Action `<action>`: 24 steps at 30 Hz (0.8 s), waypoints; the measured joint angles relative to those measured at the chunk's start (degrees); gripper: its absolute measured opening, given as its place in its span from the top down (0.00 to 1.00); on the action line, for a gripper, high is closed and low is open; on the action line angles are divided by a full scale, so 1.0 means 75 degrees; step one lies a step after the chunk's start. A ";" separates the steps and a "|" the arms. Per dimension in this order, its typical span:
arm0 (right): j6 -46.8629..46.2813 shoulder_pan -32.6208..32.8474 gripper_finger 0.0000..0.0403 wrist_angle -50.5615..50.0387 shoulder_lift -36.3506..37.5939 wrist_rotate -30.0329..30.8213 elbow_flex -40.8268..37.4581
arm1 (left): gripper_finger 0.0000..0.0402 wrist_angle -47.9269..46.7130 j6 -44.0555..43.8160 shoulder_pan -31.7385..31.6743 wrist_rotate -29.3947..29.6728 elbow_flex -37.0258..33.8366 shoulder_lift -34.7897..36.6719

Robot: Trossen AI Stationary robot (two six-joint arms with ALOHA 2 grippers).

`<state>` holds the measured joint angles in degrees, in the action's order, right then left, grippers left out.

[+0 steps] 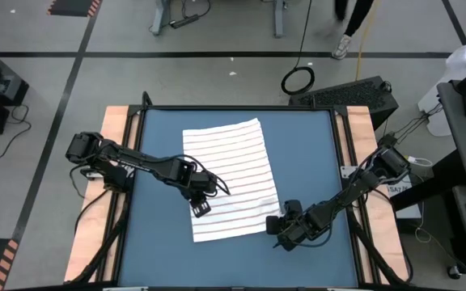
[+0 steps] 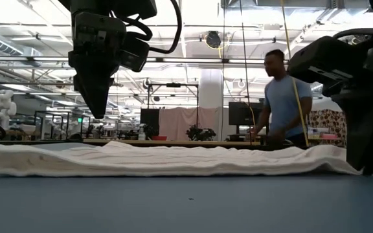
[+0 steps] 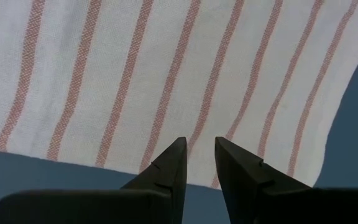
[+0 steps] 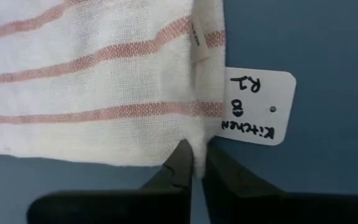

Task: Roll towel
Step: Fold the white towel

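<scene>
The white towel (image 1: 233, 182) with narrow reddish stripes lies spread flat on the blue table (image 1: 156, 145). It runs from the far middle toward the near right. In the low view the towel (image 2: 173, 158) is a low, slightly wrinkled band. My left gripper (image 1: 201, 208) hovers above the towel's left edge near its near left corner. Its fingers (image 3: 173, 158) are a little apart and empty, and the low view shows the left gripper (image 2: 96, 111) clear above the cloth. My right gripper (image 1: 275, 225) is down at the towel's near right corner, shut on the cloth, beside a white paper tag (image 4: 253, 106). My right gripper (image 4: 196, 158) pinches the towel's edge at the hemmed near right corner (image 4: 199, 134) between its two fingers, right beside the tag. The cloth puckers up into the gap. In the low view the right gripper's fingers (image 2: 368, 165) point down at the table. The towel still lies flat on the table.
Bare blue table lies to the left (image 1: 156, 145) and near side (image 1: 241, 263) of the towel. Wooden strips (image 1: 113, 153) run along both table sides. A person (image 2: 283, 97) stands in the room beyond the far edge.
</scene>
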<state>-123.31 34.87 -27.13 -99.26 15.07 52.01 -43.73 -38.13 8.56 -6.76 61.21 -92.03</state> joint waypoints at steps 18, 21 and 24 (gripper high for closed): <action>0.1630 -0.0426 0.99 -0.2282 0.0262 -0.0606 0.1736 | 0.78 0.2428 -0.0685 0.0050 0.0079 0.0323 0.0006; 0.1913 -0.0549 0.99 -0.2314 0.0265 -0.0609 0.1835 | 0.78 0.2497 -0.0865 0.0004 0.0063 0.0334 0.0006; 0.2194 -0.0618 0.99 -0.2239 0.0265 -0.0563 0.1921 | 0.78 0.2079 -0.0591 -0.0256 -0.0237 0.0581 0.0003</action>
<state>-106.85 30.24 -43.92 -97.27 10.85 66.41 -28.14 -42.56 6.64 -8.54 65.56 -92.01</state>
